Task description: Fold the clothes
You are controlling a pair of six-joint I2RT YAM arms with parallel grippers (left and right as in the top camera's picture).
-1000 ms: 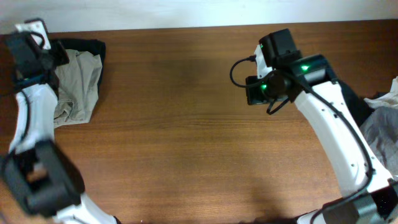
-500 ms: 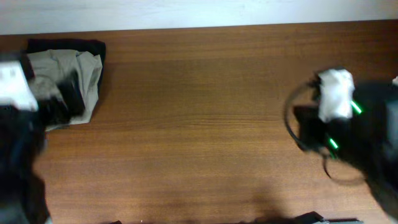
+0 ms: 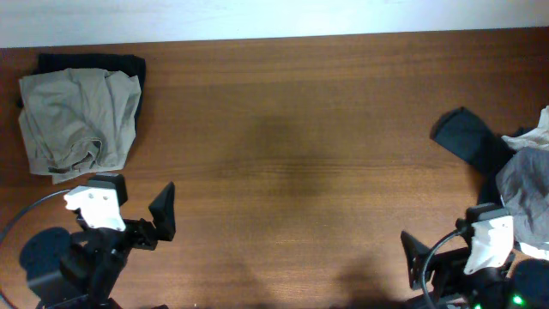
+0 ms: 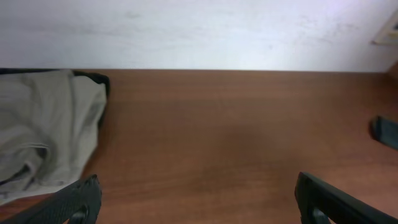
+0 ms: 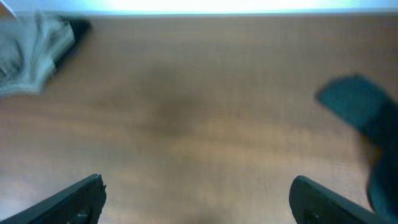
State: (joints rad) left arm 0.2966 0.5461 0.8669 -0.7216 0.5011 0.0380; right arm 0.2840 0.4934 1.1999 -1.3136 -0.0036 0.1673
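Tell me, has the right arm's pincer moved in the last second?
Yes. In the overhead view the right pincer has pulled back from the far half of the table to its near edge, uncovering the dark cloth.

- Folded khaki-olive fabric shorts point(image 3: 77, 120), upper left, are showing one plain pale tone.
- Flat black cloth point(image 3: 94, 62) is edging them darkly.
- Smooth wooden table point(image 3: 283, 154) is showing reddish-brown, finely grained.
- Limp dark teal cloth point(image 3: 467, 137) is bordering a crumpled grey-white garment point(image 3: 523, 184), right edge.
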